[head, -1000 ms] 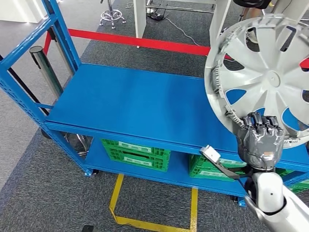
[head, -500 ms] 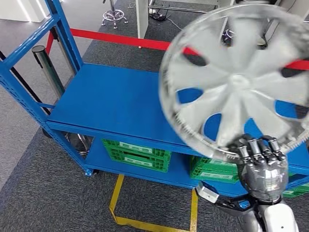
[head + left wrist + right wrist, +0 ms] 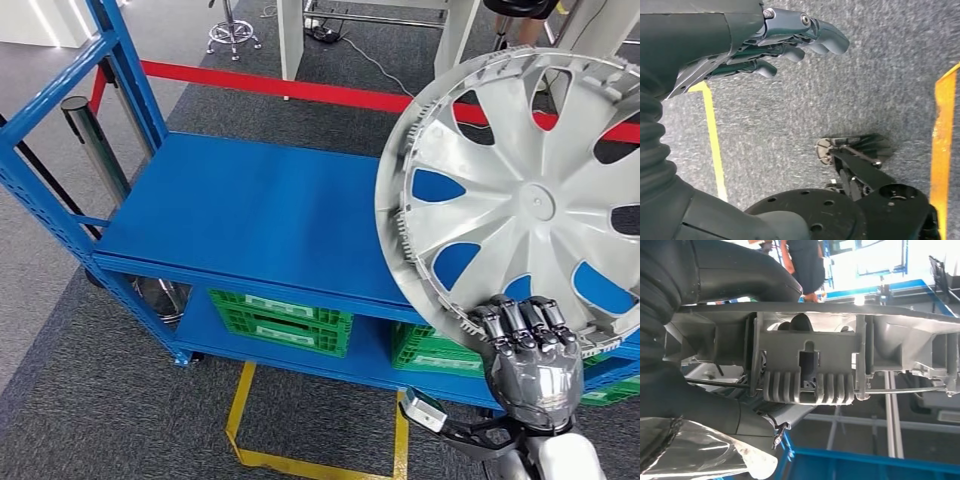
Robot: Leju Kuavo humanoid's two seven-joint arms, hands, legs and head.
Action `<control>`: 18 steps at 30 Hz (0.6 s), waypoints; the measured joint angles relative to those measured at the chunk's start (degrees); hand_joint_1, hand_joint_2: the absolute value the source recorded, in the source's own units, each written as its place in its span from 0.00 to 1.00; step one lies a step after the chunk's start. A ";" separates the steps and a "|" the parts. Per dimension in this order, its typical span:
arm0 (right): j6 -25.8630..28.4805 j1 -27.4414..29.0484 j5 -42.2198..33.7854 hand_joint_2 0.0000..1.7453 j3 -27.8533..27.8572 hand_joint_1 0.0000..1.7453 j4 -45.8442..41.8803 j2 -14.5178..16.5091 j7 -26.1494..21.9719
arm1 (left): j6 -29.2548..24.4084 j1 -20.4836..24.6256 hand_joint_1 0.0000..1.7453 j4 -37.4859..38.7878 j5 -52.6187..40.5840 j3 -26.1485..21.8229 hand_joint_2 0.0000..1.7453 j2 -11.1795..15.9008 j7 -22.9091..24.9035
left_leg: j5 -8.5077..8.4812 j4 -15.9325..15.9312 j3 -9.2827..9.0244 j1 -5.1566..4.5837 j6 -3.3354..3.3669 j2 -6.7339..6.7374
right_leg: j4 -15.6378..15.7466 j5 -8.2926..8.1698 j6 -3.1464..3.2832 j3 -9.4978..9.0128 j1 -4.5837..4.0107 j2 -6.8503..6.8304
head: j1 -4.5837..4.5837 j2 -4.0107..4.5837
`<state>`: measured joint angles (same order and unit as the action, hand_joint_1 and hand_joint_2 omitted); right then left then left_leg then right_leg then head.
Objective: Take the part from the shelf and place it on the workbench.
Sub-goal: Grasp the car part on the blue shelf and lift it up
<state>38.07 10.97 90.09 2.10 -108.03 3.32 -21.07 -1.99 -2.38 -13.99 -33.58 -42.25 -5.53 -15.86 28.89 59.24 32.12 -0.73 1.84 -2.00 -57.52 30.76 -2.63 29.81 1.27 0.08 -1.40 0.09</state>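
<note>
Over the blue shelf with green crates beneath, your right hand grasps the hubcap by its rim; your left hand hangs released.

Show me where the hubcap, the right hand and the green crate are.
hubcap (image 3: 540,203), head view, centre hub.
right hand (image 3: 533,358), head view, back of the hand gripping the rim.
green crate (image 3: 281,320), head view, front wall.

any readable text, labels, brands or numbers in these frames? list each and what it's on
None can be read.
Green crates under the blue shelf: white labels on their fronts, print too small to read.
Hubcap held by the right hand: no logo or lettering visible on its face; none legible on its rim in the right wrist view.
Left hand: no markings visible.
</note>
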 joint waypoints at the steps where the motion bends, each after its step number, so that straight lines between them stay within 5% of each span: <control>1: -0.31 0.02 0.00 1.00 -0.13 1.00 0.04 0.01 0.56 | 0.00 0.00 0.00 0.00 -0.02 -0.09 1.00 -0.02 0.29 | 0.00 0.00 0.00 0.00 0.00 0.00 | 0.00 0.00 0.00 0.00 0.00 0.00 | 0.01 0.00; 18: 0.22 0.65 0.00 1.00 -2.70 1.00 1.74 -1.00 6.30 | 0.57 0.00 0.00 -0.21 -2.98 -1.17 1.00 -0.15 0.64 | 0.00 0.00 0.00 0.00 0.00 0.00 | 0.01 0.00 0.00 0.00 0.00 0.00 | 0.00 0.00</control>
<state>38.29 11.61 90.09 -0.60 -106.30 2.32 -14.78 -1.42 -2.38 -14.20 -36.56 -43.42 -5.68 -15.21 28.89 59.25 32.12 -0.73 1.84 -1.99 -57.51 30.76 -2.63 29.81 1.27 0.08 -1.40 0.09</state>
